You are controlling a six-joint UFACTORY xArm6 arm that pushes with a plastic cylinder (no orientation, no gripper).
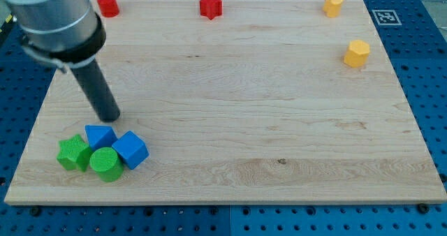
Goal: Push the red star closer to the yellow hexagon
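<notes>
Eight blocks sit on the wooden desk (230, 89): two green, two blue, two red and two yellow.

At the view's left, near the bottom edge, four of them huddle together. A green star-like block (72, 153) is leftmost, a blue block (100, 136) sits just above and right of it, a green cylinder (105, 165) lies below that, and a blue cube (130, 150) closes the cluster on the right. These four appear to touch or nearly touch one another.

The arm's dark rod slants down over the desk's left part, and the tip (110, 118) rests just above the blue block, close to it; contact cannot be confirmed. This tool is a plain rod, with no parts to spread or press together, and it pinches nothing.

Along the view's top edge, a red round block (107, 4) sits at the left corner, and the red star (210, 5) sits near the middle, well apart from the tip.

At the view's right, one yellow block (333, 4) lies at the top, and a yellow hexagon (357, 53) lies below it, slightly further right. The red star is well apart from both.
</notes>
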